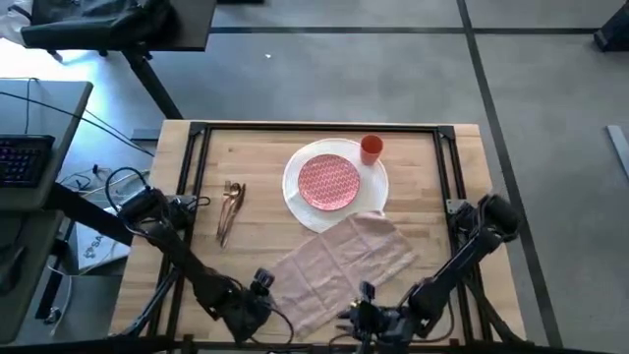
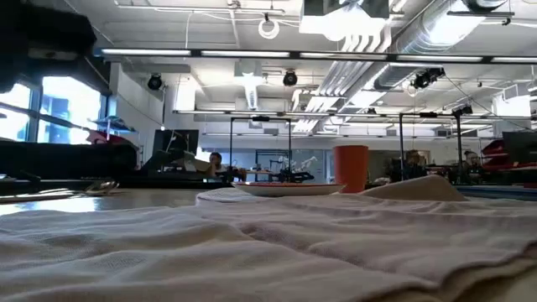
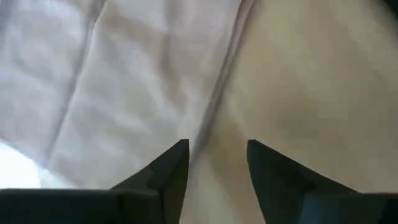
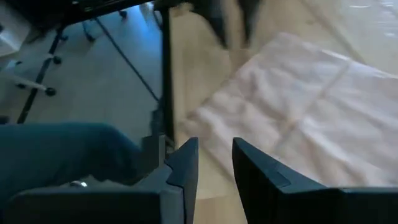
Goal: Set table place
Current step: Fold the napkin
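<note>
Grippers low at table's (image 1: 206,206) near edge: left (image 3: 217,163) & right (image 4: 215,163) slightly open over napkin (image 1: 339,270).

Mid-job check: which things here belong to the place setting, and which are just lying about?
Belongs to the job:
- white plate with the red-patterned plate on it
- orange cup
- pink napkin, spread out, one corner on the white plate
- copper cutlery
- left gripper, open at the napkin's edge
- right gripper, open

Lying about:
- keyboard on the grey desk
- cables
</note>
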Robot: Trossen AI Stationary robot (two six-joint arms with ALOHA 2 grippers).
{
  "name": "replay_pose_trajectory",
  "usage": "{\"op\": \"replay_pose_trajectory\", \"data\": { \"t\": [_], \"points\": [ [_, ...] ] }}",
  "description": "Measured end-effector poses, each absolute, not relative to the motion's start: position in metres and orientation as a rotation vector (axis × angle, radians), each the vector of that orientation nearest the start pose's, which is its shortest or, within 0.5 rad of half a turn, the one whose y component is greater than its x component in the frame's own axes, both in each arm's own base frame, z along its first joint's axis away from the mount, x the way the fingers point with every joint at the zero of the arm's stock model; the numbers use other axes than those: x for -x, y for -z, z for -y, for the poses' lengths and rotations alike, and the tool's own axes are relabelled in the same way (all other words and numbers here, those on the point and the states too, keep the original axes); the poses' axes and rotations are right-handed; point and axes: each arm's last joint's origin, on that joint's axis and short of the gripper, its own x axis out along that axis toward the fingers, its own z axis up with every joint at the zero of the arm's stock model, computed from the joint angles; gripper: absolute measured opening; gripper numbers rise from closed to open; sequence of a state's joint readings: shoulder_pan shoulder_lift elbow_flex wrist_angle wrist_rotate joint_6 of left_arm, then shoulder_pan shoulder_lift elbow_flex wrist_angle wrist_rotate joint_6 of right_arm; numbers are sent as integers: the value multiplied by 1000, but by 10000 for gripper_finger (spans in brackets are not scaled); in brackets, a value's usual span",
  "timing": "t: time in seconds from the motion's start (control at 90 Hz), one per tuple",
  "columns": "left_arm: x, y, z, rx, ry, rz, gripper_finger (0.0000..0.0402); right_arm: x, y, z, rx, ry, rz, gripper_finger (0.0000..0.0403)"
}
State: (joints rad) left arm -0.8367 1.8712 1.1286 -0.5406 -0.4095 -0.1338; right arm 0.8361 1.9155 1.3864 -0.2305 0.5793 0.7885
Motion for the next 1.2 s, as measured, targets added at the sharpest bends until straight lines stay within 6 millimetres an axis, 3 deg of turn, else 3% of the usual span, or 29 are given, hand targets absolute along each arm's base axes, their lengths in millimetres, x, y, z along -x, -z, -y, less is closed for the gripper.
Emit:
{"op": "replay_pose_trajectory", "data": {
  "t": [0.1,0.3,0.511,0.667,0.811,0.956,1.056,1.2],
  "points": [
    [-246,-135,242,-691,246,-1087,147,-289,-219,-303,-302,-1,-618,78],
    [-264,-128,227,-611,307,-1164,122,-281,-219,-310,-370,12,-614,78],
    [-275,-128,221,-544,346,-1185,24,-271,-223,-322,-434,25,-543,78],
    [-282,-141,224,-570,334,-1152,12,-264,-224,-328,-453,60,-488,78],
    [-296,-175,222,-556,263,-1048,2,-265,-225,-327,-460,65,-478,78],
    [-308,-193,211,-523,199,-1010,1,-269,-225,-325,-445,67,-474,78],
    [-318,-205,203,-493,159,-977,0,-274,-215,-324,-469,102,-478,79],
    [-327,-203,189,-472,126,-996,0,-290,-191,-318,-443,136,-526,98]
  ]
}}
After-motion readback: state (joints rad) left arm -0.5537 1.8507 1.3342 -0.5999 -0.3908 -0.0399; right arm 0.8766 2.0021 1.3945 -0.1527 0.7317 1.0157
